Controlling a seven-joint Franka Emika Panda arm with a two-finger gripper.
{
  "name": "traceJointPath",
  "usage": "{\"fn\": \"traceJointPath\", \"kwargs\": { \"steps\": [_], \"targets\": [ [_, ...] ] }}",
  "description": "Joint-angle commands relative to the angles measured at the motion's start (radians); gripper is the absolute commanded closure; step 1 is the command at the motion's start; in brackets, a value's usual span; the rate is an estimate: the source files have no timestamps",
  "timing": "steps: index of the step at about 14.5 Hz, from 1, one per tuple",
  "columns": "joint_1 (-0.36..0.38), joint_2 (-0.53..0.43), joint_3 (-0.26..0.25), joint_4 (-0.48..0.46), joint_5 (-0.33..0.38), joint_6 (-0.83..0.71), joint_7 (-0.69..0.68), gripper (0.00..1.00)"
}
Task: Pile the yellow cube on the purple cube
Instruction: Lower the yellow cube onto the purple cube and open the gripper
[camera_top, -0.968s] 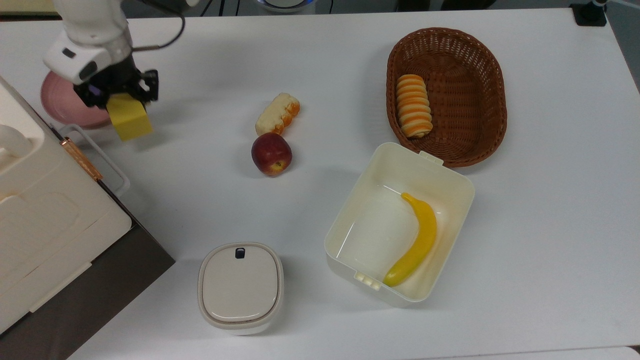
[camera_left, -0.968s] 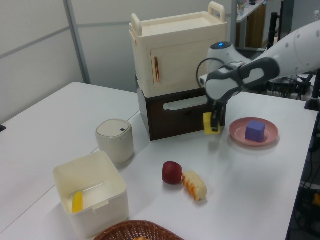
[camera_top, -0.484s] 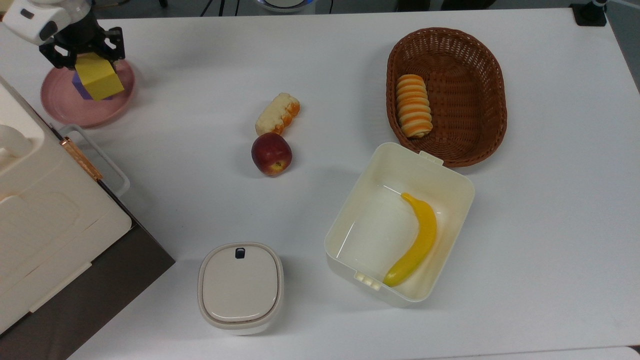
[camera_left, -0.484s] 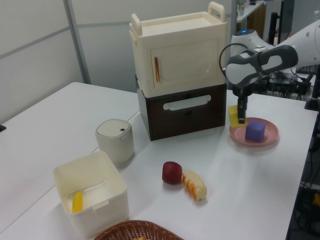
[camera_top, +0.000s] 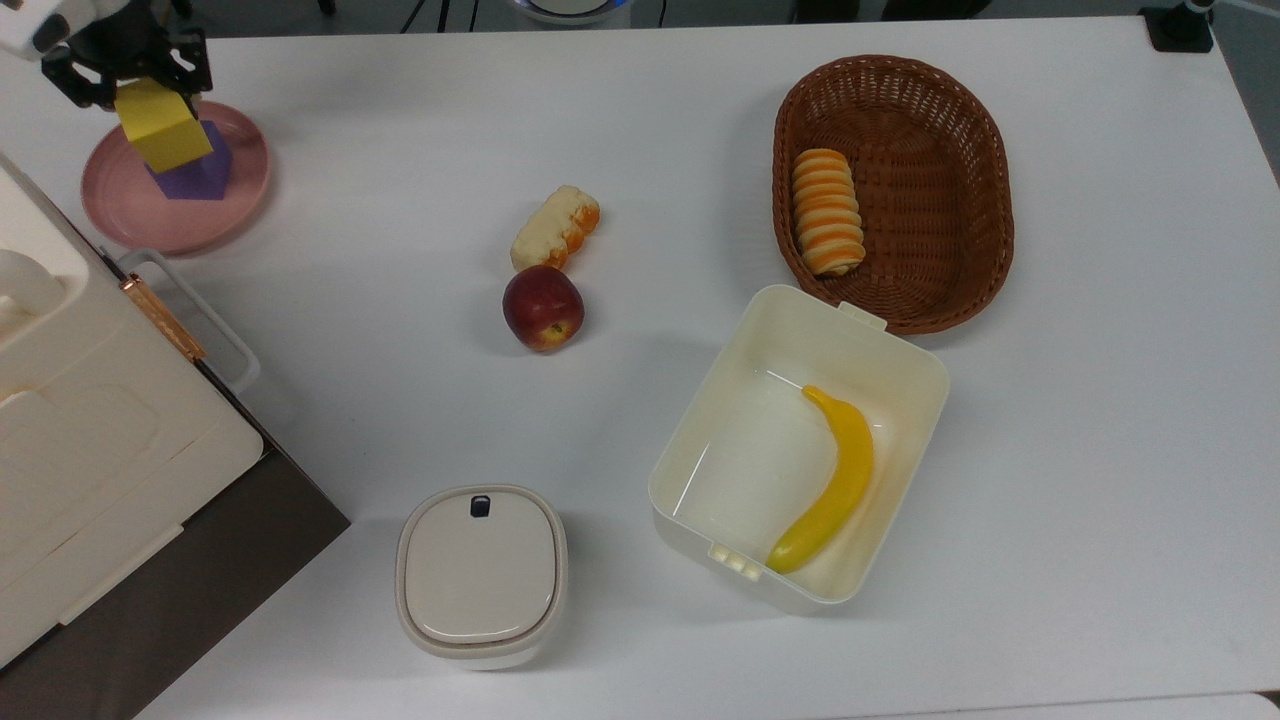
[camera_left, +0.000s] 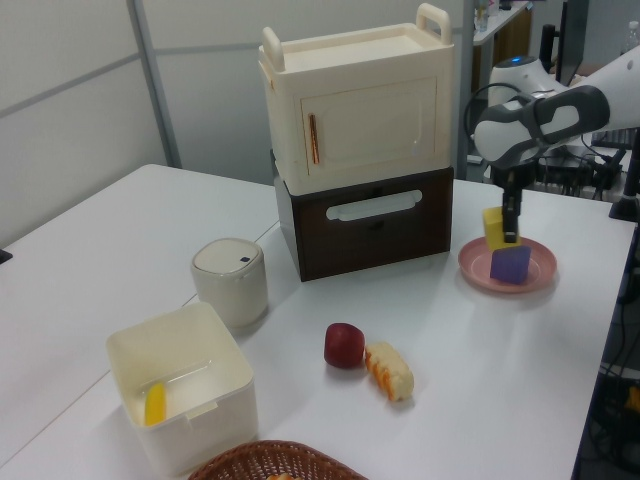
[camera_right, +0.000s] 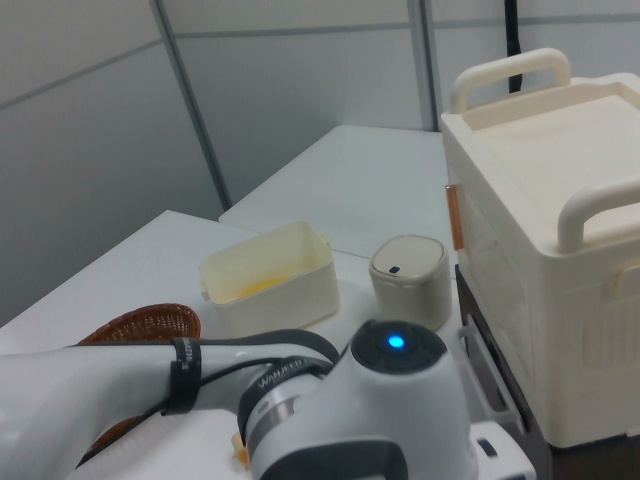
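Observation:
The yellow cube (camera_top: 160, 134) hangs in my gripper (camera_top: 128, 92), whose fingers are shut on it, at the top view's upper left. Right under it the purple cube (camera_top: 198, 174) sits on a pink plate (camera_top: 120, 205). In the left view the yellow cube (camera_left: 495, 226) is just above the purple cube (camera_left: 510, 264), close to it; whether they touch I cannot tell. My gripper (camera_left: 512, 232) reaches down from the white arm (camera_left: 530, 120) over the pink plate (camera_left: 475, 266).
A cream cabinet on a dark drawer base (camera_left: 360, 160) stands beside the plate. An apple (camera_top: 542, 307) and a bread roll (camera_top: 556, 228) lie mid-table. A lidded pot (camera_top: 481, 574), a cream box (camera_top: 905, 350) holding a banana (camera_top: 832, 482), and a wicker basket (camera_top: 960, 150) lie beyond.
My gripper has carried the yellow cube from beside the cabinet toward the top view's upper left, over the pink plate, and now holds it right above the purple cube.

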Motion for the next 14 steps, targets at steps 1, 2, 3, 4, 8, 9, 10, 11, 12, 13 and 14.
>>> {"fn": "traceJointPath", "kwargs": {
  "steps": [1, 2, 3, 4, 8, 9, 10, 11, 12, 13, 14],
  "targets": [
    [-0.001, -0.024, -0.041, -0.008, 0.076, -0.043, -0.021, 0.52],
    [-0.002, -0.03, -0.07, -0.008, 0.137, -0.044, -0.023, 0.52],
    [-0.002, -0.03, -0.081, -0.01, 0.166, -0.044, -0.024, 0.51],
    [-0.002, -0.028, -0.082, -0.01, 0.179, -0.043, -0.023, 0.51],
    [-0.002, -0.028, -0.082, -0.01, 0.18, -0.044, -0.023, 0.46],
    [-0.001, -0.027, -0.082, -0.01, 0.18, -0.044, -0.023, 0.45],
    [-0.001, -0.025, -0.084, -0.01, 0.18, -0.049, -0.023, 0.39],
    [-0.001, -0.024, -0.082, -0.01, 0.18, -0.049, -0.024, 0.24],
    [-0.001, -0.021, -0.082, -0.011, 0.18, -0.05, -0.024, 0.06],
    [-0.001, -0.019, -0.082, -0.011, 0.18, -0.05, -0.026, 0.0],
    [-0.001, -0.019, -0.082, -0.013, 0.18, -0.05, -0.026, 0.0]
  ]
}}
